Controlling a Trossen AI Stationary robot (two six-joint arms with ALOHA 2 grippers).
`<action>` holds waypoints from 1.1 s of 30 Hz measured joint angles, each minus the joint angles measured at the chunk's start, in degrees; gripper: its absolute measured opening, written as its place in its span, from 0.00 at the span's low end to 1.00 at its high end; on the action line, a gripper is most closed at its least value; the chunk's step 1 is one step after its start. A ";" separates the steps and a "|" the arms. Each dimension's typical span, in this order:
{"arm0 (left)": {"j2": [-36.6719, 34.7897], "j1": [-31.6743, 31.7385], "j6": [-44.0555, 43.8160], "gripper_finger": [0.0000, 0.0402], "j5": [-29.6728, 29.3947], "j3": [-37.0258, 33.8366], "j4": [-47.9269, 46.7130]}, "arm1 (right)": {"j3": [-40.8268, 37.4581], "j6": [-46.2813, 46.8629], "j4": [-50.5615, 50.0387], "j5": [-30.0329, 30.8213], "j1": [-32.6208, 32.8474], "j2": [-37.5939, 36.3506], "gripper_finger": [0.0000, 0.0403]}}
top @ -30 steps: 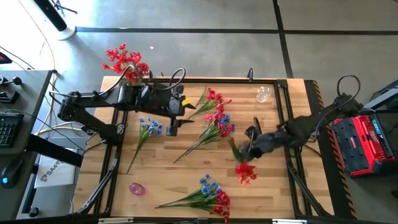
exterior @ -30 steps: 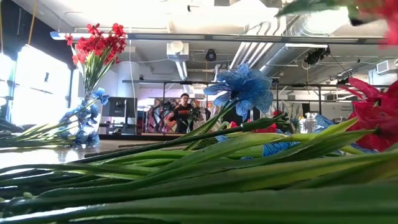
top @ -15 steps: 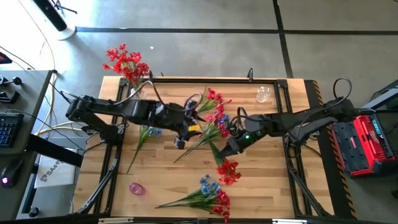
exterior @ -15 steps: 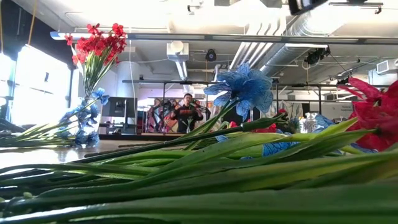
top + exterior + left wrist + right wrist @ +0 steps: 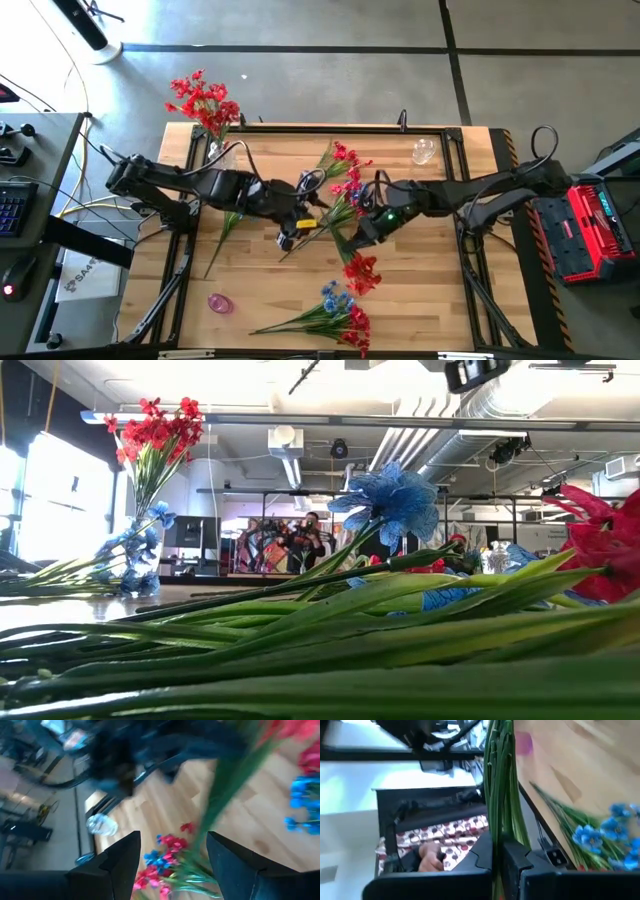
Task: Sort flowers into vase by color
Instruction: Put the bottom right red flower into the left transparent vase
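Observation:
My right gripper (image 5: 358, 232) is over the table's middle, shut on a red spray whose blooms (image 5: 362, 272) point toward the near edge. My left gripper (image 5: 289, 235) is just left of it, open. In the left wrist view its fingers stand wide apart (image 5: 172, 865), and the spray's blurred green stem (image 5: 225, 790) runs beyond the gap, untouched. A vase of red flowers (image 5: 205, 100) stands at the far left corner. Mixed red and blue sprays lie in the middle (image 5: 348, 190) and at the near edge (image 5: 335, 315). A blue spray (image 5: 240, 205) lies to the left. My right gripper pinches a bundle of green stems (image 5: 502, 827) between its two fingers (image 5: 485, 852), lying across the stems. The spray is lifted off the table, with its red blooms toward the near edge and its stem ends (image 5: 340, 240) toward my left gripper.
An empty clear glass vase (image 5: 424, 152) stands near the far right corner. A small pink object (image 5: 219, 303) lies near the left near corner. Stems and leaves (image 5: 320, 630) fill the low view's foreground. A person (image 5: 305, 540) is in the room behind.
My right gripper has carried the red spray toward the table's left, to the middle. My left gripper has moved right and toward the near edge and now sits close to the spray's stem. The sprays on the table have stayed put.

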 joint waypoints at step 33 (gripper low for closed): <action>1.49 3.42 -18.36 0.01 2.39 0.00 -6.27 | 0.00 -9.12 9.47 8.97 -3.58 -0.90 0.13</action>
